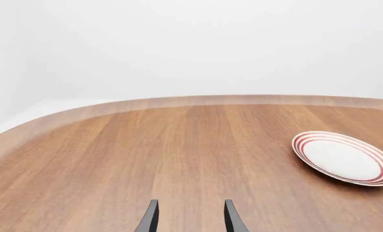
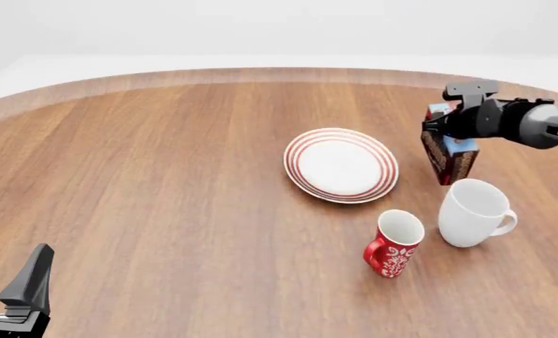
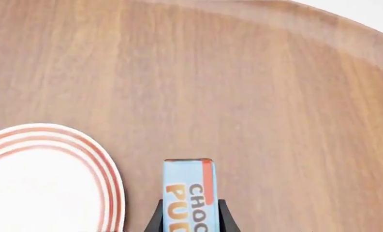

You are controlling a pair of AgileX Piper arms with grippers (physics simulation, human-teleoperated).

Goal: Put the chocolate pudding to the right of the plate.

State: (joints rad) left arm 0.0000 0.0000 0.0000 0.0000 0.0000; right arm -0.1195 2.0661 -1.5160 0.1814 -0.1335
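The chocolate pudding (image 2: pixel 447 155) is a small carton with a light-blue top, orange lettering and dark brown sides. My right gripper (image 2: pixel 445 135) is shut on it and holds it upright to the right of the plate (image 2: pixel 341 164), a round white plate with red rings at mid-table. In the right wrist view the pudding (image 3: pixel 187 193) sits between the fingers (image 3: pixel 154 218) with the plate (image 3: pixel 50 179) beside it. My left gripper (image 2: pixel 16 289) is open and empty at the near left; its fingers (image 1: pixel 147 220) show in the left wrist view, far from the plate (image 1: pixel 346 157).
A white mug (image 2: pixel 473 212) stands just in front of the held pudding. A red patterned mug (image 2: pixel 394 243) stands to its left, in front of the plate. The table's curved far edge (image 2: pixel 260 74) runs along the back.
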